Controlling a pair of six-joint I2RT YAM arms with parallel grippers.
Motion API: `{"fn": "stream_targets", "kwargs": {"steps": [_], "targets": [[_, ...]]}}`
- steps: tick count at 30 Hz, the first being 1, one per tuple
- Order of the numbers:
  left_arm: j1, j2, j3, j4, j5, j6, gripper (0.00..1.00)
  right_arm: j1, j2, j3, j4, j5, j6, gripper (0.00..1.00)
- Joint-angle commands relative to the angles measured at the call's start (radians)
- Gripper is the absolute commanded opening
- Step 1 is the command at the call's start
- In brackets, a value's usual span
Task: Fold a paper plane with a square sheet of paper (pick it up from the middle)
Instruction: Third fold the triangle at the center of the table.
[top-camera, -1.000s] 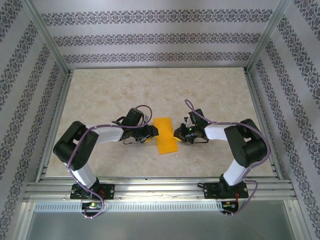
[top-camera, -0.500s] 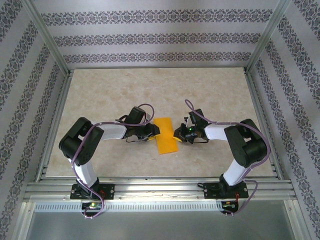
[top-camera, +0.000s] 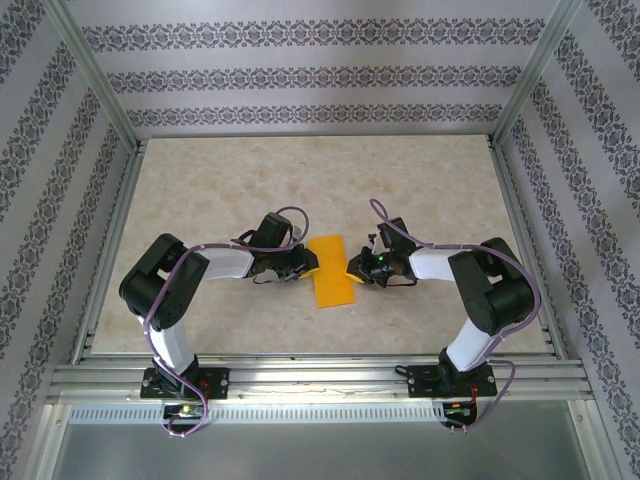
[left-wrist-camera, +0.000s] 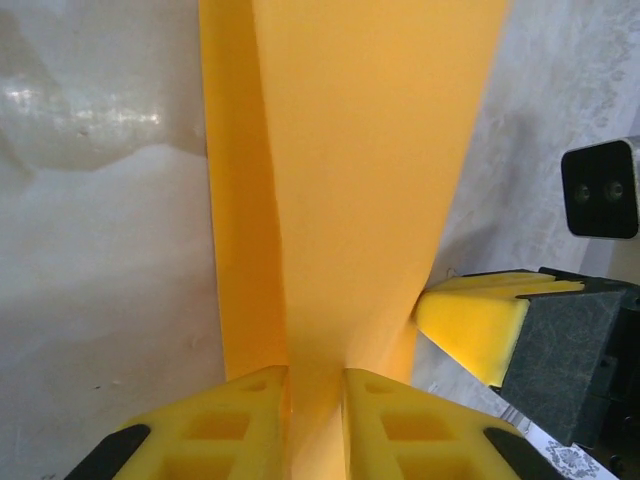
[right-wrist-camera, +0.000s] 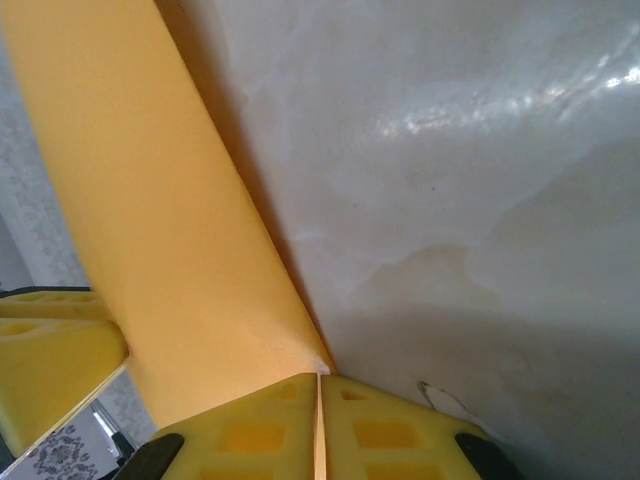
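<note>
The square sheet of paper, bright orange, lies on the table as a narrow doubled rectangle between both grippers. In the left wrist view the paper bows up and runs into the narrow gap between the jaws of my left gripper, which is open around the left edge. My right gripper is shut on the paper's right edge, with only a hairline between its pads. The paper plane is so far only this doubled sheet.
The beige marbled tabletop spreads all round the paper. Aluminium frame rails and patterned walls close it in. The right gripper's yellow finger sits close beside the paper in the left wrist view.
My left arm has slid right onto the paper's left edge and its jaws have narrowed around it. The right gripper and the paper have stayed put.
</note>
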Motion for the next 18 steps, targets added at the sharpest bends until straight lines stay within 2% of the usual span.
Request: {"fn": "stream_targets", "kwargs": {"steps": [1,12,18], "targets": [[0.0,0.0,-0.003,0.031,0.012,-0.007,0.18,0.022,0.018,-0.015,-0.015,0.019,0.014,0.12],[0.001,-0.021,-0.012,0.026,0.002,-0.01,0.09,0.024,-0.028,-0.01,-0.006,-0.001,-0.006,0.17],[0.003,-0.059,-0.026,0.065,-0.003,-0.033,0.08,0.039,-0.19,-0.032,-0.055,0.131,-0.055,0.23]]}}
